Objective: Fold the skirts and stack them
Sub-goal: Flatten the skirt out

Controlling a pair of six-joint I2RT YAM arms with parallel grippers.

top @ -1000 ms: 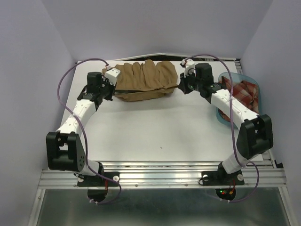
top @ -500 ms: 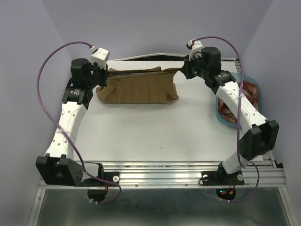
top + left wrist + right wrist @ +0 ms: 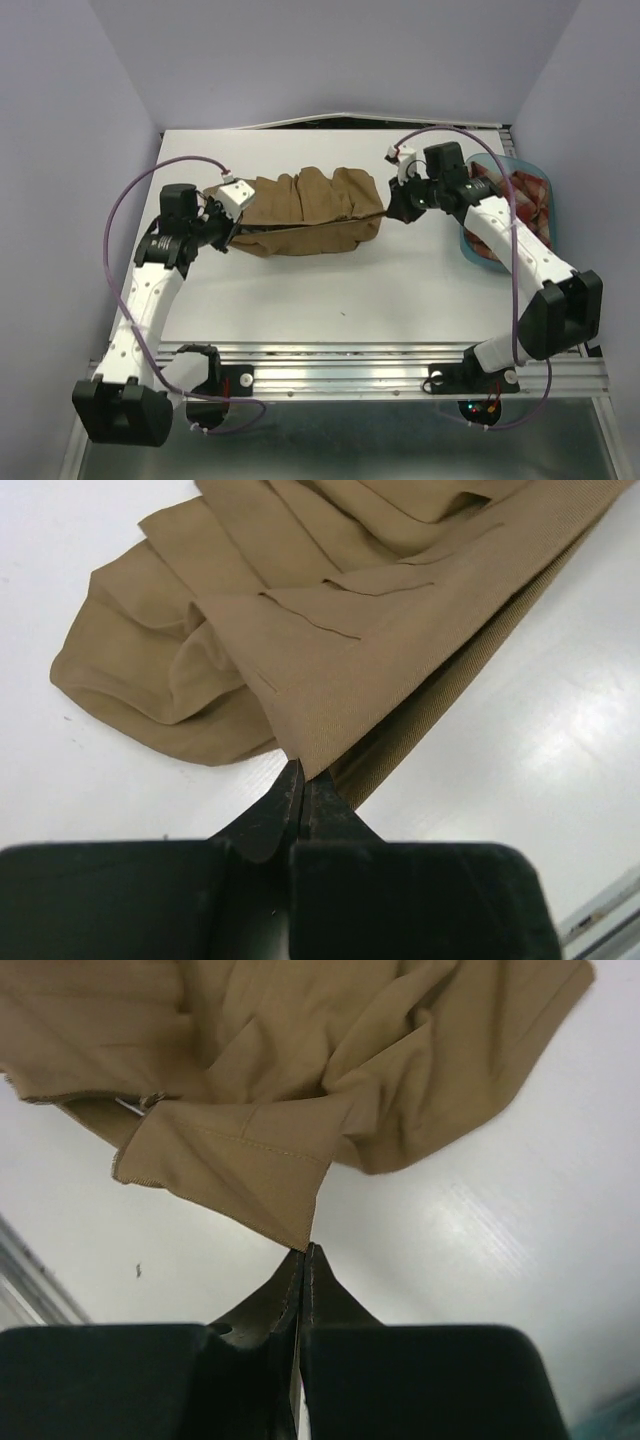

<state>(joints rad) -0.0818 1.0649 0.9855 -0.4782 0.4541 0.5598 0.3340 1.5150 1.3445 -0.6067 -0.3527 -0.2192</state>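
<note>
The tan-brown skirt (image 3: 310, 208) lies bunched in soft folds across the back middle of the table, and it also fills the left wrist view (image 3: 330, 630) and the right wrist view (image 3: 300, 1070). My left gripper (image 3: 232, 228) sits at its left end, shut on a corner of the cloth (image 3: 300, 768). At the right end my right gripper (image 3: 388, 210) is shut too, pinching another corner right at its tips (image 3: 305, 1248). The red-and-cream plaid skirt (image 3: 522, 190) is heaped in a tub on the right.
The translucent blue tub (image 3: 470, 250) stands at the table's right edge, partly under the right arm. Purple cables loop above both arms. A metal rail (image 3: 340, 365) runs along the near edge of the white table (image 3: 330, 290).
Both grippers have come toward the near side with the tan skirt. It hung stretched flat between them half a second ago; now it sags in folds on the table.
</note>
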